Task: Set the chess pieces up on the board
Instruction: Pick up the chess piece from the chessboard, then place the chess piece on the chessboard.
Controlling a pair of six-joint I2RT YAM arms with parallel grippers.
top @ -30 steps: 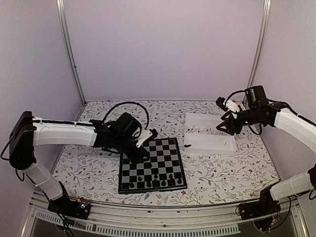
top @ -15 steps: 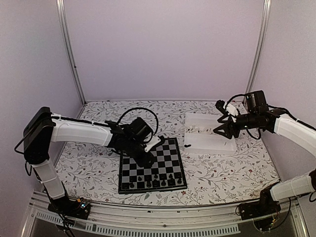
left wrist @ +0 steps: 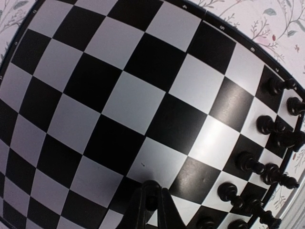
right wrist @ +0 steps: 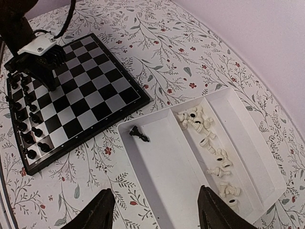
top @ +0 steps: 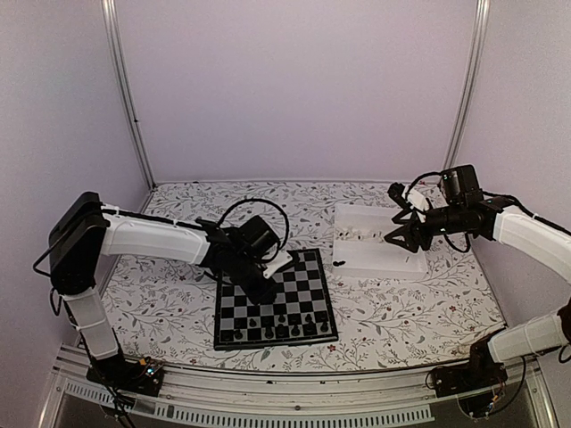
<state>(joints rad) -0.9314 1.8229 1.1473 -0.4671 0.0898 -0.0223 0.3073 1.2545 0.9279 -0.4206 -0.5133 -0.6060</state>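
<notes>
- Floral surface point(top: 169, 303) carries the board point(top: 303, 287) and a white tray point(right wrist: 167, 183).
- We see the left pincer point(left wrist: 151, 192) with tips together over the board.
- Right pincer point(right wrist: 157, 213) stands apart above the tray.

Markings I can see on my board

Tiny white characters point(left wrist: 220, 28) run along the black border of the board point(left wrist: 143, 105) under my left hand. They are too small and skewed for me to read.
</notes>
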